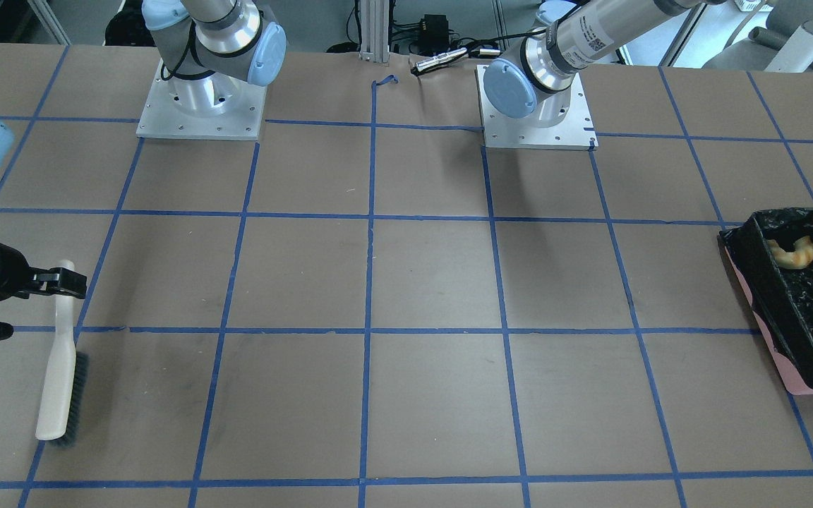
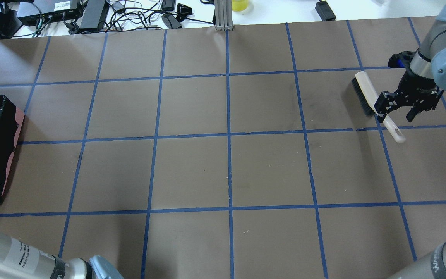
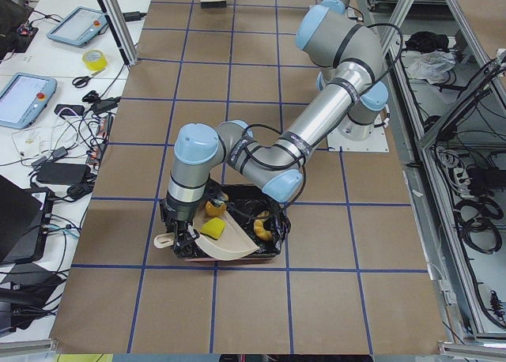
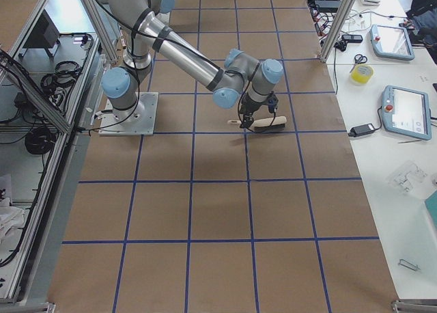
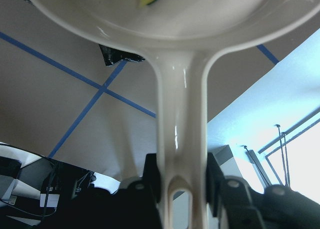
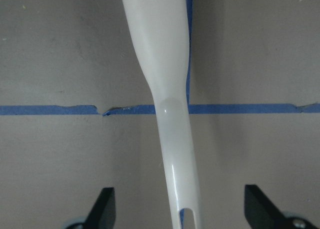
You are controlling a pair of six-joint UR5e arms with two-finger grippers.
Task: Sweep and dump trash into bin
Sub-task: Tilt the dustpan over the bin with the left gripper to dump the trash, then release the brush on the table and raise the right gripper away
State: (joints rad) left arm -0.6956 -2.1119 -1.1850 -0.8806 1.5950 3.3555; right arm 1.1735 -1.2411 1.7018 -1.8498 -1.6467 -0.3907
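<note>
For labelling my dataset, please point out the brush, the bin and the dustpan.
brush [image 1: 56, 388]: front-facing view, its pale back.
bin [image 1: 784, 303]: front-facing view, its black-lined wall.
dustpan [image 5: 181, 139]: left wrist view, its handle.

Even, diffuse light from above is recorded in the exterior views, and soft shadows are cast on the table [image 1: 435, 183]. Ahead of the left gripper [image 5: 182, 176], a glare streak is noted on the dustpan [image 5: 180, 129] handle; the background beside it is overexposed. The tips of the right gripper [image 6: 182, 209] are rendered slightly soft, and a faint highlight is seen on the brush [image 6: 162, 79] between them.
</note>
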